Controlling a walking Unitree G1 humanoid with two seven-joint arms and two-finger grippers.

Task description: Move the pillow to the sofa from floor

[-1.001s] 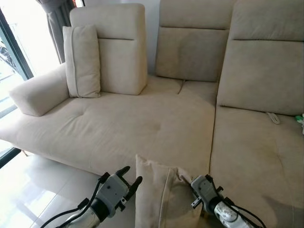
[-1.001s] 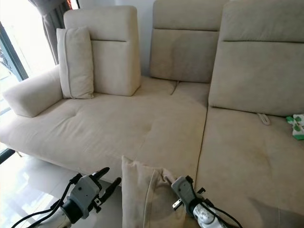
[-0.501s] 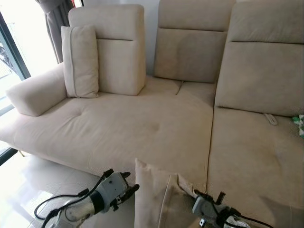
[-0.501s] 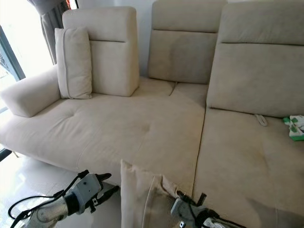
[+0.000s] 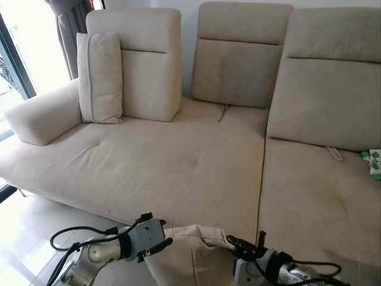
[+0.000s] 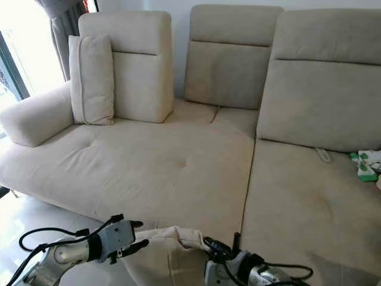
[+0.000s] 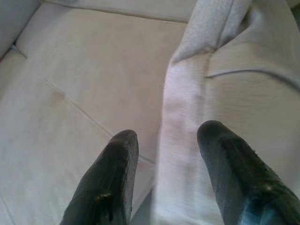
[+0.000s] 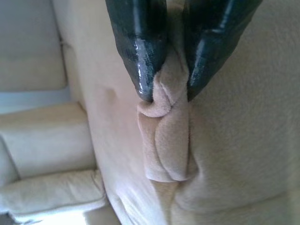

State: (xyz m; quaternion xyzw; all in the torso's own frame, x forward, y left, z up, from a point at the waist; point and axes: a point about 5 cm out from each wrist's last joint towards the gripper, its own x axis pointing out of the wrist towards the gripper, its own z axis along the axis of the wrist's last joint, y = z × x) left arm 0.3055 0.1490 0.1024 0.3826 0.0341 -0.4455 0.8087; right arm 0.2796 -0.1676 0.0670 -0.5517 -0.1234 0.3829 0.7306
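Pinching a bunched fold of the beige pillow (image 5: pixel 190 253), the right gripper (image 8: pixel 165 96) has its two black fingers pressed onto the fabric at the near edge of the sofa (image 5: pixel 178 161). The left gripper (image 7: pixel 164 140), fingers spread, sits at the pillow's left edge, one finger against the cloth. The pillow hangs low just in front of the seat. A second cushion (image 5: pixel 100 77) stands upright far left. No writing can be read anywhere.

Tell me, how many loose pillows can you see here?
2. One pillow stands upright on the sofa against the far-left backrest. The other pillow hangs at the sofa's front edge, pinched by the right tool, with the left tool beside it.
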